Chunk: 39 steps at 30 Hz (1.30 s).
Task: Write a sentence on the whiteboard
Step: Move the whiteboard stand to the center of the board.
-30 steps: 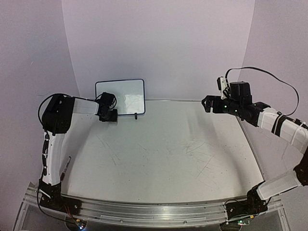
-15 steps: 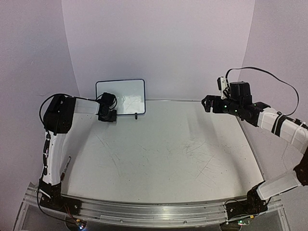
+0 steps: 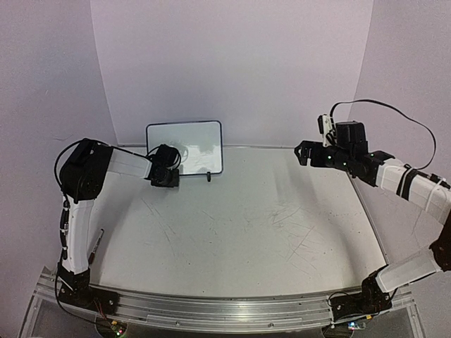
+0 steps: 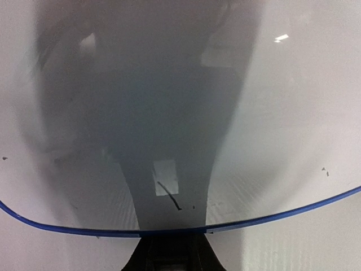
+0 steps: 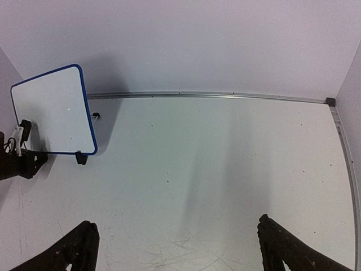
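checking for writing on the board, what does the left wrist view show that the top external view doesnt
Only left wrist: close up, a short dark stroke and tiny specks on the whiteboard. Only top external: the whole board standing at the far edge of the table, the right gripper open in the air. Both: the white face, blue frame, left gripper at its lower edge, no readable words.

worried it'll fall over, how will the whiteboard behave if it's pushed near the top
Probably tips easily: the whiteboard stands nearly upright on small black clip feet, so a high push may topple it backward. It looks thin and rigid, likely light, so a low push might just slide it. Reflections on its face suggest a slick surface.
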{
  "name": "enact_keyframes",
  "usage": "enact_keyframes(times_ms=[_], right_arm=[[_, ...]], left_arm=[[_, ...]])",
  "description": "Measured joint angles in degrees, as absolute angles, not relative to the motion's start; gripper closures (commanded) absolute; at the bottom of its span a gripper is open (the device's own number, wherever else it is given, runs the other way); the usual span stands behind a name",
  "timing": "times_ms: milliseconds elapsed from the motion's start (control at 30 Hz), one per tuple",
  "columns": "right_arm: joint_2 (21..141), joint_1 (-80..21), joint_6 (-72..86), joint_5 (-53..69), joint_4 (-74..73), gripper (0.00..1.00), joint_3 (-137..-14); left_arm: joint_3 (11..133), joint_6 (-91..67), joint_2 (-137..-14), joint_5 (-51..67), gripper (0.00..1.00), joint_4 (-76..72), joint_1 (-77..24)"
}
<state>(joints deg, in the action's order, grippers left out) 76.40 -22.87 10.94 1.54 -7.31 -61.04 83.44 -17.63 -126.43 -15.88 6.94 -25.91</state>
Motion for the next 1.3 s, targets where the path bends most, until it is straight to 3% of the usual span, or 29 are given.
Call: enact_keyframes(times_ms=[567, 900, 1033, 1067, 1100, 1200, 1267, 1300], right_arm=[[73.65, -22.87, 13.10, 3.57, -7.25, 0.02, -57.91], [72.29, -22.87, 13.63, 4.25, -7.07, 0.02, -55.70], [72.20, -22.87, 13.80, 4.51, -6.92, 0.02, -55.29], [72.20, -22.87, 13.80, 4.58, -6.90, 0.02, -55.22], [72.20, -22.90, 13.80, 4.58, -6.90, 0.02, -55.20], [72.20, -22.90, 13.80, 4.62, -6.87, 0.02, -55.16], [72.20, -22.92, 13.80, 4.64, -6.81, 0.02, -55.16], [72.20, -22.92, 13.78, 4.64, -6.76, 0.02, -55.16]], left_arm=[[70.83, -36.77, -119.22, -23.57, 1.00, 4.45, -47.55], [69.52, -46.11, -118.41, -27.70, 1.00, 6.17, -53.06], [69.34, -48.12, -118.13, -28.45, 0.74, 7.22, -54.26], [69.04, -48.42, -117.89, -28.32, 0.71, 7.25, -54.35], [68.77, -48.42, -117.67, -28.18, 0.60, 7.22, -54.37], [66.85, -49.06, -115.18, -27.51, 0.53, 7.44, -54.46], [64.34, -48.36, -111.42, -27.09, 0.42, 8.08, -54.46], [63.70, -47.94, -109.86, -27.09, 0.28, 8.54, -54.46]])
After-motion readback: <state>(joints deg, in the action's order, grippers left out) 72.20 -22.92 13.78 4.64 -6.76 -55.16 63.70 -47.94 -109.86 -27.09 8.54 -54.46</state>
